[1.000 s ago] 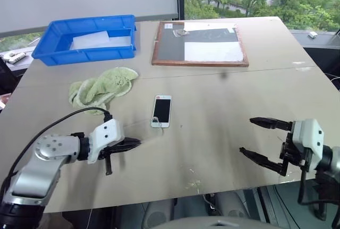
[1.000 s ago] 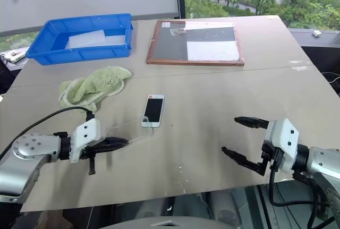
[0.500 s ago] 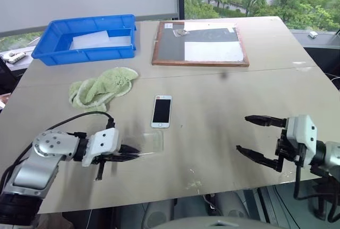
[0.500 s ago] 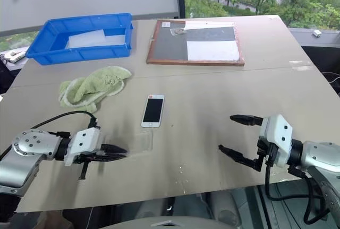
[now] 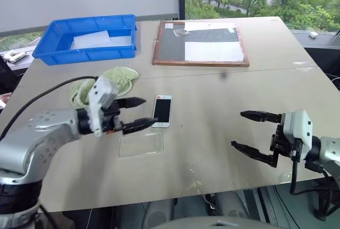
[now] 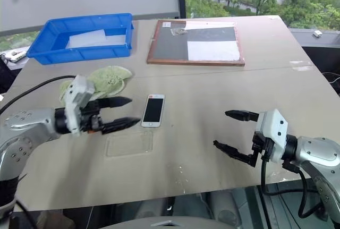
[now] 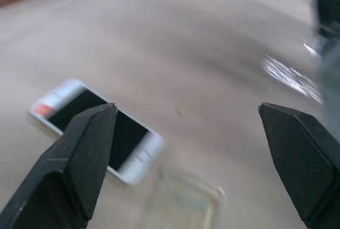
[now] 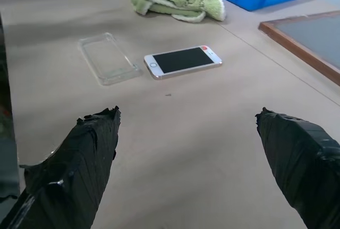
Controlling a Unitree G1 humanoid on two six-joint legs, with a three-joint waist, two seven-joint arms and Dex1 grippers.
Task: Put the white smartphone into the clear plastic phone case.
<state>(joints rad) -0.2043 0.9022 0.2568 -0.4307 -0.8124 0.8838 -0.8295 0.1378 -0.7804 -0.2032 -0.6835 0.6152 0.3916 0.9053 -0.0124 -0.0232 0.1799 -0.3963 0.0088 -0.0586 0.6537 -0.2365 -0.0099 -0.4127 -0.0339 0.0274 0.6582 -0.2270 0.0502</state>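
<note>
The white smartphone (image 5: 162, 111) lies face up, dark screen showing, near the middle of the table. Just in front of it, toward me, the clear plastic phone case (image 5: 141, 144) lies flat on the table, apart from the phone. My left gripper (image 5: 139, 113) hovers open just left of the phone and above the case, holding nothing. In its wrist view the phone (image 7: 135, 136) and the case (image 7: 186, 202) lie below the spread fingers. My right gripper (image 5: 237, 129) stands open and empty over the table to the right, pointing toward the phone (image 8: 183, 60) and the case (image 8: 109, 59).
A green towel (image 5: 103, 84) lies crumpled behind my left gripper. At the back left stands a blue bin (image 5: 85, 40) holding a white frosted sheet. A wood-framed board (image 5: 200, 44) lies at the back centre. The table's front edge (image 5: 175, 194) runs nearer to me than both grippers.
My left gripper has opened and let go of the case, which now lies flat on the table. That gripper has risen and moved toward the phone. The right arm has moved a little to the left.
</note>
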